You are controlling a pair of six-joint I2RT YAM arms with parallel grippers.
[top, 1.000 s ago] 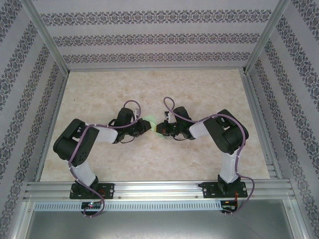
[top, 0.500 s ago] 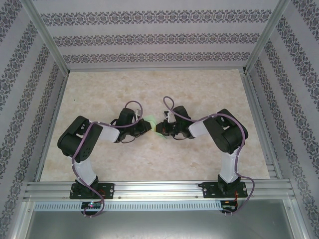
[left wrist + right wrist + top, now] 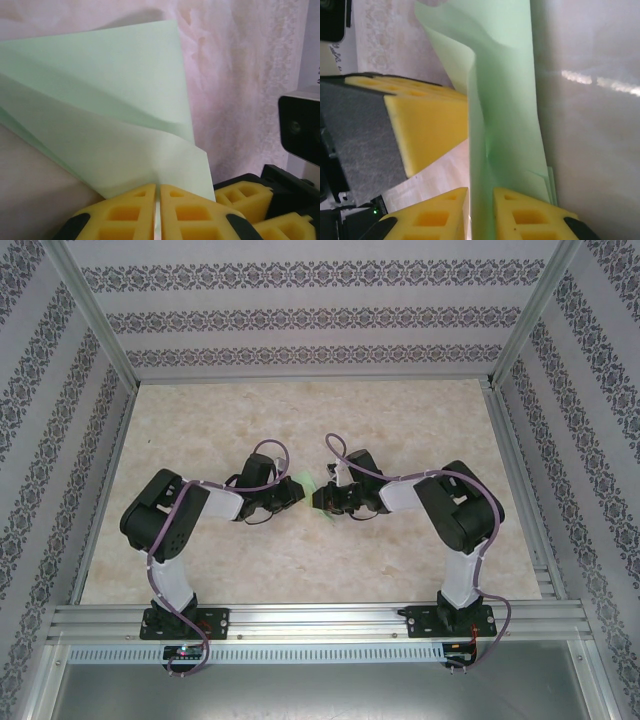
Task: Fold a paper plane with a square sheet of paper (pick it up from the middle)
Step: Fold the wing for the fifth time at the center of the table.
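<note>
Paper (image 3: 307,482), pale green and folded into more than 1 layer, is held above the table (image 3: 300,560) between the 2 grippers, a little below the centre of the top view. There it shows as a small green patch, too small to tell its shape or direction.

The left gripper (image 3: 294,492) comes to it from the left side of the frame and the right gripper (image 3: 324,498) from the right side. The tips of both grippers are very near to each other.

In the left wrist view, the left gripper (image 3: 158,202) is closed on the paper (image 3: 110,95): its 2 yellow pads meet at the bottom centre with only a thin slit, and the sheet goes into this slit. From there the paper opens like a fan toward the upper left of the frame. 1 sharp corner points to the top centre, and a second layer lies in front with its own edge. The yellow fingers of the right gripper (image 3: 250,197) are just beside, at the lower right.

In the right wrist view, the right gripper (image 3: 480,212) is opening, with the paper (image 3: 505,90) still between its pads at the bottom. The long axis of the paper runs almost straight up to the top edge of the frame, and the upper left part curls. A yellow finger of the left gripper (image 3: 425,125) is just beside the paper, at its left.
</note>
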